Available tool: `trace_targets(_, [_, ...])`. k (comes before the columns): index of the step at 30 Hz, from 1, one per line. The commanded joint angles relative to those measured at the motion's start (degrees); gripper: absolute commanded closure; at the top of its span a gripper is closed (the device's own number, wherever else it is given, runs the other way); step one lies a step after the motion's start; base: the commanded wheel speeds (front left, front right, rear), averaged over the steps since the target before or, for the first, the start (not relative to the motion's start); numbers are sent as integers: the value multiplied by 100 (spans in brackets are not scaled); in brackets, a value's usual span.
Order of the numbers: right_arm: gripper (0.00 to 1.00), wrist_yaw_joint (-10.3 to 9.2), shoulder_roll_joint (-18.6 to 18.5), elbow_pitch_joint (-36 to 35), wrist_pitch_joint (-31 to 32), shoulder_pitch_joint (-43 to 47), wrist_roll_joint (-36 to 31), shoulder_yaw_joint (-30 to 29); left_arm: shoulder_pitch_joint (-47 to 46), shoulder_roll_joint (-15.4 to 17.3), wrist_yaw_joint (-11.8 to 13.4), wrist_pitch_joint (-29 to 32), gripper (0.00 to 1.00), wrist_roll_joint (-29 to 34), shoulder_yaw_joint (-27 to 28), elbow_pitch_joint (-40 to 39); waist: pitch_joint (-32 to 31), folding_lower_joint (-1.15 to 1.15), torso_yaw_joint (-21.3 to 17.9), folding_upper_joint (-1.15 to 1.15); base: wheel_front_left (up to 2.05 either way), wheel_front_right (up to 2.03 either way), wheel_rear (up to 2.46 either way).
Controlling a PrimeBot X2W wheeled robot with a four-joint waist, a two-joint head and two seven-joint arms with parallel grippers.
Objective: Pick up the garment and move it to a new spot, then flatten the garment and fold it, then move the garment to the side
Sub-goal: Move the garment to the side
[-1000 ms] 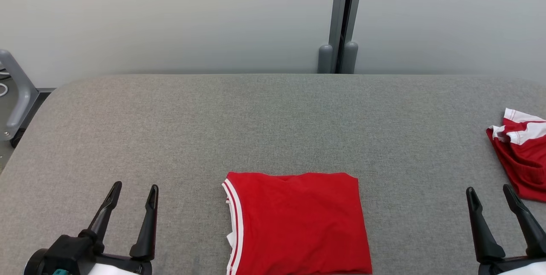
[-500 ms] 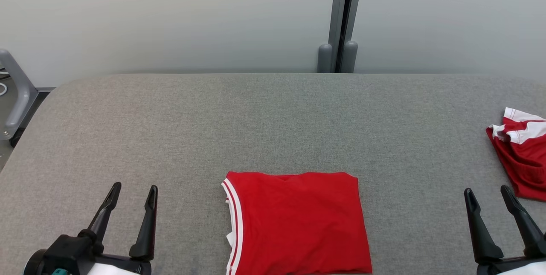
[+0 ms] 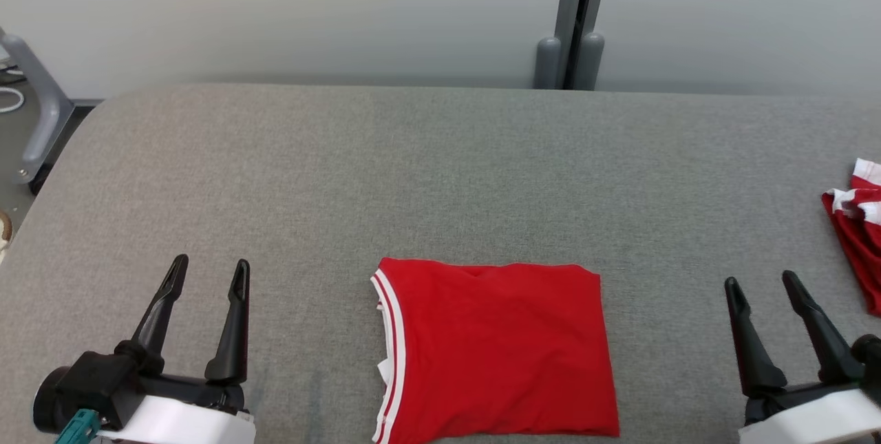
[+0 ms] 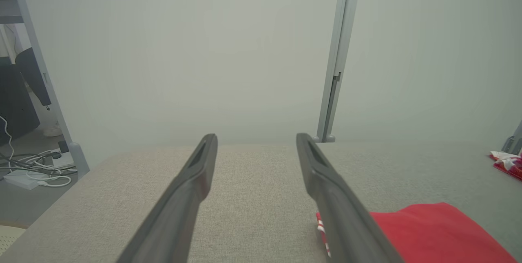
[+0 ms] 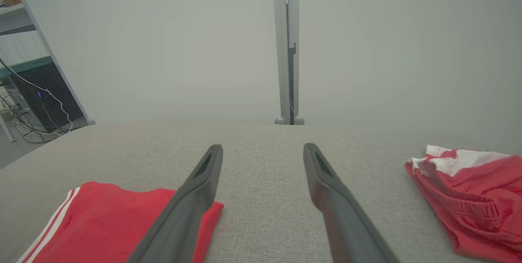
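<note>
Lying folded on the grey table (image 3: 440, 175), front middle, one red garment (image 3: 495, 351) is seen between the left gripper (image 3: 210, 262) and the right gripper (image 3: 759, 279), both spread wide and empty. One crumpled cloth (image 3: 857, 244) is seen far right. Since before, the camera's view is shifted and the right gripper has moved a little left.

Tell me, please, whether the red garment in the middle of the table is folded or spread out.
Folded: the red garment lies flat on the table as a compact rectangle, white-striped trim layered along its left edge.
</note>
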Motion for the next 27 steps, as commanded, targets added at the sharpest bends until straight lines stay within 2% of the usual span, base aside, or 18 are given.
trace_targets(1, [0, 12, -23, 118, 7, -146, 38, 107, -154, -20, -24, -67, 0, 52, 7, -13, 203, 0, 157, 0, 0, 0, 0])
trace_targets(11, [0, 12, -40, 1314, -127, -690, 296, 881, -621, -273, -188, -263, 0, 120, 79, 37, 815, 0, 622, 0, 0, 0, 0])
trace_targets(23, [0, 12, -61, 2716, 32, -1060, 815, 1627, -766, -470, -423, -287, 0, 275, 347, 86, 1018, 0, 671, 0, 0, 0, 0])
trace_targets(24, [16, 12, -64, 2779, 10, -1106, 878, 1678, -776, -477, -442, -288, 0, 287, 379, 82, 1018, 0, 665, 0, 0, 0, 0])
trace_targets(25, [58, 12, -70, 2845, 8, -1151, 924, 1725, -780, -489, -464, -288, 0, 306, 406, 83, 1019, 0, 660, 0, 0, 0, 0])
trace_targets(26, [91, 12, -86, 2911, -3, -1185, 951, 1760, -779, -514, -484, -288, 0, 326, 431, 86, 1017, 0, 654, 0, 0, 0, 0])
trace_targets(27, [91, 12, -86, 2911, -3, -1185, 951, 1760, -779, -514, -484, -288, 0, 326, 431, 86, 1017, 0, 654, 0, 0, 0, 0])
